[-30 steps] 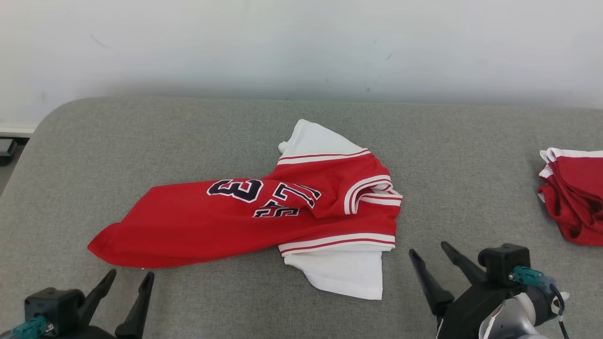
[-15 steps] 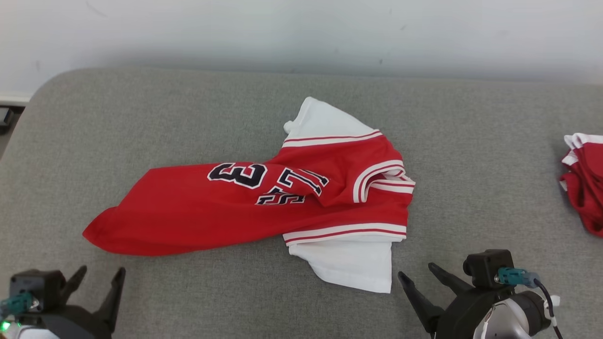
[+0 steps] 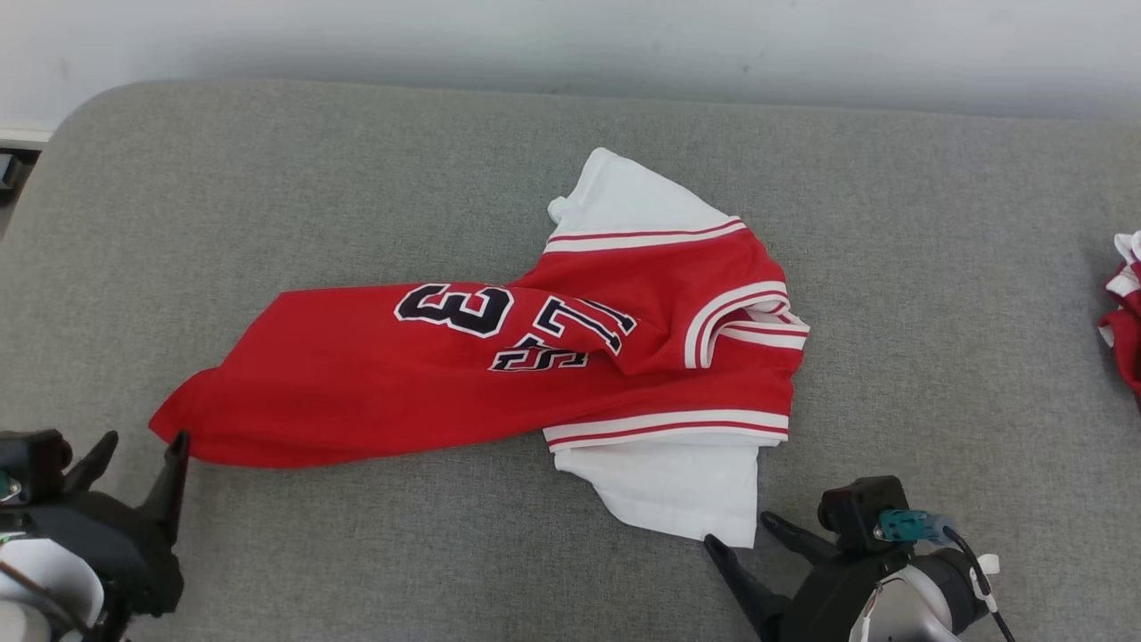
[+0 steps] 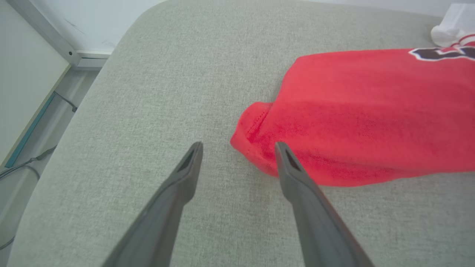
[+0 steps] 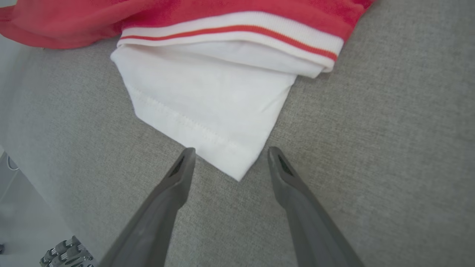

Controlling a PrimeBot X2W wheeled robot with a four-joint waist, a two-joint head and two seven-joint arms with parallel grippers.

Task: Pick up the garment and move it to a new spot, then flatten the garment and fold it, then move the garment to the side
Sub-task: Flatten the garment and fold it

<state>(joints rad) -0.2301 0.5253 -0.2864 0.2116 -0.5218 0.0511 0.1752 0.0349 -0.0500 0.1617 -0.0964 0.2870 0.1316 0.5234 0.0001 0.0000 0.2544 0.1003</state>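
Garment bunched — left gripper at red hem, right gripper at white sleeve; both wide apart, empty — likely placed for a two-corner lift.

At the right edge of the head view a second red and white bundle of cloth is cut off. On the red and white jersey with black numbers, the lettering beside the "3" is partly hidden in a fold and cannot be read. At the left edge a small dark object is cut off and not recognisable. The body of the left gripper is cut by the lower left corner, that of the right gripper by the bottom edge. In the lower left of the right wrist view a grey ribbed part is too small to be identified.
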